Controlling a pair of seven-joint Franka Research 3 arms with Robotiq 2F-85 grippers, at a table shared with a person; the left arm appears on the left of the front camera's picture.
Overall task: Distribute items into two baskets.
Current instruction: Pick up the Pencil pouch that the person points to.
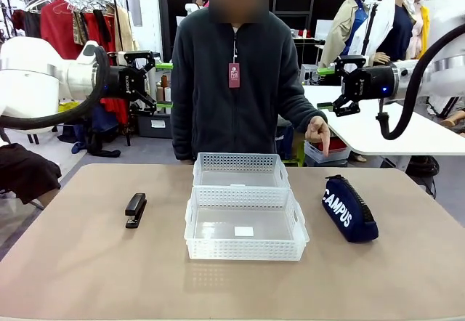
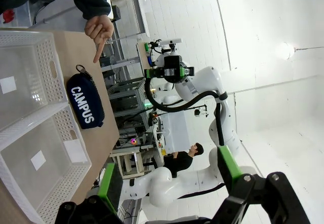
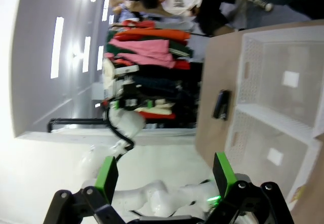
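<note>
- Front view: the left tool (image 1: 156, 81) and right tool (image 1: 330, 87) are held high above the worktop (image 1: 87, 270), both spread wide, nothing gripped. The black stapler (image 1: 135, 210) lies left of the near basket (image 1: 245, 252), the navy CAMPUS pouch (image 1: 349, 208) right of it. The far basket (image 1: 240, 163) touches it behind. A person's hand (image 1: 318, 131) points down behind the pouch.
- Left wrist view: the pouch is seen beside both baskets, under the pointing finger. The jaws are released.
- Right wrist view: the stapler is seen on the worktop beside the baskets. The jaws are parted.
</note>
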